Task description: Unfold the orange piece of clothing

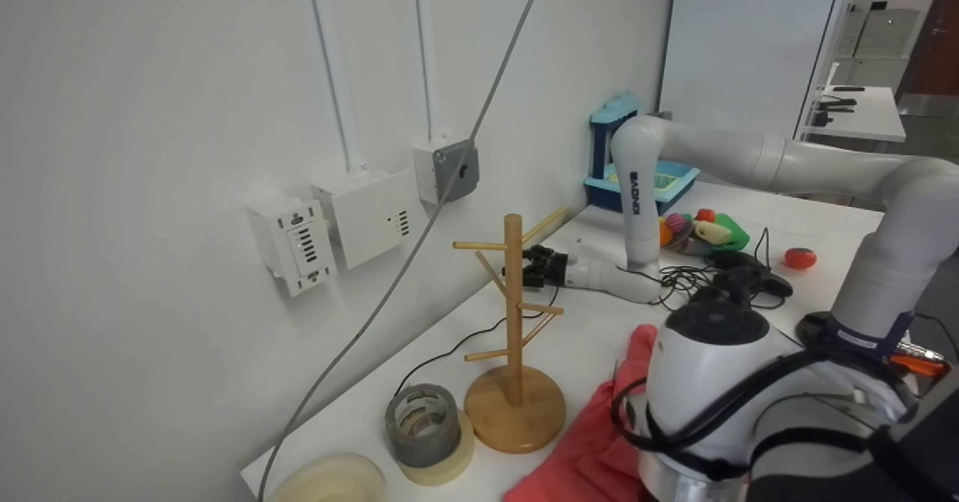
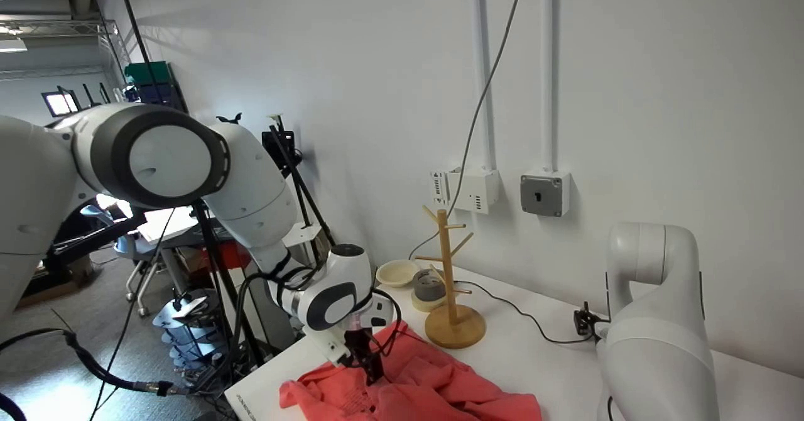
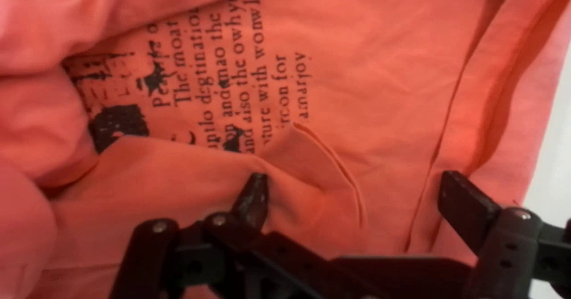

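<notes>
White table (image 2: pixel 534 371) — orange garment (image 2: pixel 430 393), longest sideways in an exterior view — jaws apart

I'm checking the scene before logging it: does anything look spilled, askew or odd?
No spill shows. The orange clothing lies crumpled on the table, and in the wrist view folds hide part of its printed text. In an exterior view, a red item lies apart from the colorful items, perhaps stray.
</notes>
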You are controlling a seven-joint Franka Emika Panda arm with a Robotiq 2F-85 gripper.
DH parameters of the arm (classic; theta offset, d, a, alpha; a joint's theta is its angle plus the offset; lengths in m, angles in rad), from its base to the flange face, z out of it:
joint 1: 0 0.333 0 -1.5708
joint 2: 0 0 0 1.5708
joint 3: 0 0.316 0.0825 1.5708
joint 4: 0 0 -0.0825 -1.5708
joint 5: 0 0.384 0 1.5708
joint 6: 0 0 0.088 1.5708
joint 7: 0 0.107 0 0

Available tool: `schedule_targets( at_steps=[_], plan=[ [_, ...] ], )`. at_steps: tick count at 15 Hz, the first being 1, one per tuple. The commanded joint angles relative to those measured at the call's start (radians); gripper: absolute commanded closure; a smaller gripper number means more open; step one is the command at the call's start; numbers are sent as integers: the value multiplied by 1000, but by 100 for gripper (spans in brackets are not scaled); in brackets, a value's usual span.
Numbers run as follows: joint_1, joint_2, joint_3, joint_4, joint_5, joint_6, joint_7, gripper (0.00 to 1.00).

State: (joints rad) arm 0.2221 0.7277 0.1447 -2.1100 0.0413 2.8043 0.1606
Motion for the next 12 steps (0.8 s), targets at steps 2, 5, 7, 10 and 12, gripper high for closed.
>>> schedule_targets(
  at_steps=[2,5,7,10,12],
  plan=[
    [-8,44,28,71,17,-25,-29,0],
    [-10,5,25,43,12,-70,-34,0],
    [11,-22,4,29,-8,-109,-29,0],
    [4,-73,11,13,-15,-199,-41,0],
    [5,-116,7,1,-23,-259,-46,0]
  ],
)
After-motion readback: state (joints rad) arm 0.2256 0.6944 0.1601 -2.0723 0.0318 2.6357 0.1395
